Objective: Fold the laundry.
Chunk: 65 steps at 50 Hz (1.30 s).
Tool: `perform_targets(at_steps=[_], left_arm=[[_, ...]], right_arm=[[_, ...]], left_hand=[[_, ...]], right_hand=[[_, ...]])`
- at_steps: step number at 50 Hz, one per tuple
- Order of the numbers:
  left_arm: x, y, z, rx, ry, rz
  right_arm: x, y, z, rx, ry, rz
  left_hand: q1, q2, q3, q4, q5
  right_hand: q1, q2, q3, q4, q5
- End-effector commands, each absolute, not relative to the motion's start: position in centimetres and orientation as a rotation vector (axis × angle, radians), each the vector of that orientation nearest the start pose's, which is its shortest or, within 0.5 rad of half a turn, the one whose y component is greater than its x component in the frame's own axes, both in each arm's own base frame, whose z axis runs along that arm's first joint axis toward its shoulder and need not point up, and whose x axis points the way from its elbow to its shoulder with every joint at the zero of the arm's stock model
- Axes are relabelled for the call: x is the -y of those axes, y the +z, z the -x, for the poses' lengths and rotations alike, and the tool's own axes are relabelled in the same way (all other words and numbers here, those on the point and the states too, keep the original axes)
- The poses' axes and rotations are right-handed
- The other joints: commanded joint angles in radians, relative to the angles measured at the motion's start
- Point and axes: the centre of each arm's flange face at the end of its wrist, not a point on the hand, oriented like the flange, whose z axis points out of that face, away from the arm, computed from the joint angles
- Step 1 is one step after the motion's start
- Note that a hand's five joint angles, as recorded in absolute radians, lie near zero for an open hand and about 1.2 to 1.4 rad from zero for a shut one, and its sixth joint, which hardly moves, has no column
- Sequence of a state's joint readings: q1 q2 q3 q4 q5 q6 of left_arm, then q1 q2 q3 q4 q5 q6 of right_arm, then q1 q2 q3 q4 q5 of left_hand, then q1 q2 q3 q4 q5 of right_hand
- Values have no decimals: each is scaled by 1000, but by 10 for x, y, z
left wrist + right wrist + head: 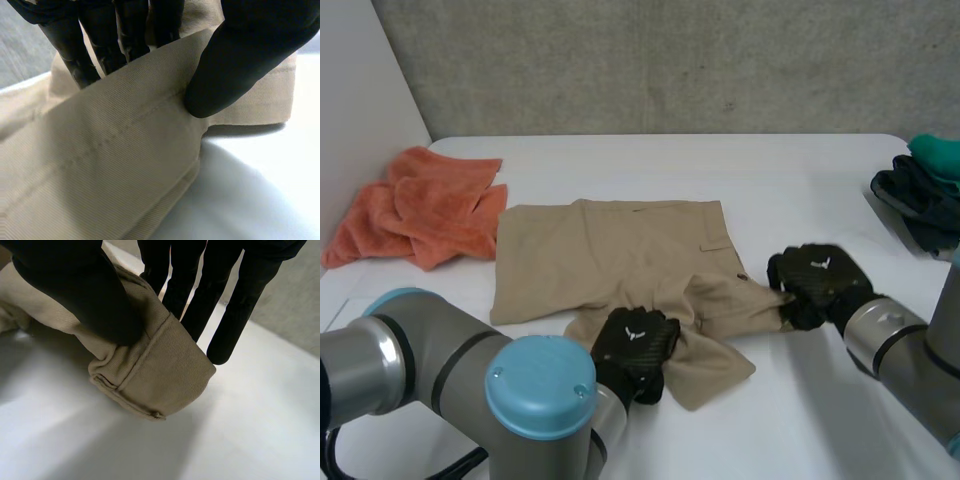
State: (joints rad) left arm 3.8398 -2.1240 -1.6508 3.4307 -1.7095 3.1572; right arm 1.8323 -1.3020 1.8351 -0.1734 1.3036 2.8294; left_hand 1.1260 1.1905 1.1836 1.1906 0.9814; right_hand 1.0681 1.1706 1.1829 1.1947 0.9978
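A pair of tan shorts (610, 255) lies spread in the middle of the white table (800, 190), its near part bunched and folded over. My left hand (635, 350) grips the near hem, thumb (240, 55) pressing the tan cloth (125, 150) against the fingers (80, 45) behind it. At the right end of the folded part, my right hand (817, 283) pinches a rolled hem (160, 370) between thumb (80, 290) and fingers (235, 305), just above the table.
An orange towel (420, 205) lies crumpled at the table's left rear, near the white side wall. Dark and teal garments (925, 190) are piled at the right edge. A grey wall backs the table.
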Motion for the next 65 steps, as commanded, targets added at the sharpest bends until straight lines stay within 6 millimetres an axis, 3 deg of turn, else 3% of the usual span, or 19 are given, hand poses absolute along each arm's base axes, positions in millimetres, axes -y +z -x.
perform_targets(at_steps=[1,4,8,13,15,19,20,23,27,29,31,34,35,38,43,48,53,58,65], left_arm=[[145,184,338,-2611,-2182,-1013],[145,221,322,-2562,-2289,-941],[147,254,305,-2507,-2387,-860],[165,258,291,-2515,-2360,-823],[173,254,288,-2531,-2332,-820],[206,214,288,-2638,-2156,-820],[225,196,286,-2670,-2088,-791],[262,174,284,-2669,-2001,-749],[294,150,287,-2610,-1943,-807],[301,147,289,-2563,-1941,-851],[307,154,290,-2488,-1959,-897],[305,163,291,-2445,-1979,-923],[299,178,291,-2413,-2022,-921],[285,200,285,-2382,-2068,-914],[239,227,266,-2344,-2116,-925],[202,238,259,-2324,-2168,-955],[182,221,262,-2391,-2089,-1033],[156,191,284,-2462,-1978,-1230],[162,153,293,-2513,-1822,-1231]], right_arm=[[252,216,-226,-2158,-1926,1091],[248,248,-225,-2095,-2049,1222],[242,279,-224,-2060,-2123,1299],[241,287,-227,-2083,-2062,1334],[242,283,-234,-2076,-2027,1355],[246,250,-274,-2029,-1879,1455],[248,244,-278,-2038,-1861,1464],[257,215,-293,-2108,-1783,1495],[276,191,-300,-2216,-1801,1480],[282,187,-301,-2240,-1840,1464],[285,189,-304,-2234,-1899,1433],[286,191,-305,-2228,-1936,1412],[285,191,-305,-2227,-1943,1407],[285,194,-303,-2231,-1949,1382],[280,193,-301,-2246,-1919,1334],[278,188,-298,-2266,-1894,1323],[278,186,-295,-2286,-1878,1291],[277,183,-295,-2295,-1866,1282],[276,179,-294,-2299,-1860,1284]], left_hand=[[270,206,213,206,240],[270,206,213,206,240],[270,206,213,206,240],[270,206,213,206,240],[270,206,213,206,240],[270,206,213,206,240],[270,206,213,206,240],[270,206,213,206,240],[270,206,213,206,240],[84,20,26,19,54],[-262,-326,-319,-326,-292],[-413,-477,-470,-477,-443],[-562,-626,-619,-626,-592],[-631,-695,-688,-695,-661],[-701,-766,-759,-766,-731],[-716,-780,-773,-780,-746],[-733,-798,-791,-798,-763],[-754,-818,-812,-819,-784],[-733,-798,-791,-798,-763]], right_hand=[[328,226,213,202,224],[328,226,213,202,224],[328,226,213,202,224],[328,226,213,202,224],[328,226,213,202,224],[328,226,213,202,224],[328,226,213,202,224],[328,226,213,202,224],[328,226,213,202,224],[328,226,213,202,224],[328,226,213,202,224],[328,226,213,202,224],[328,226,213,202,224],[328,226,213,202,224],[328,226,213,202,224],[328,226,213,202,224],[328,226,213,202,224],[328,226,213,202,224],[328,226,213,202,224]])
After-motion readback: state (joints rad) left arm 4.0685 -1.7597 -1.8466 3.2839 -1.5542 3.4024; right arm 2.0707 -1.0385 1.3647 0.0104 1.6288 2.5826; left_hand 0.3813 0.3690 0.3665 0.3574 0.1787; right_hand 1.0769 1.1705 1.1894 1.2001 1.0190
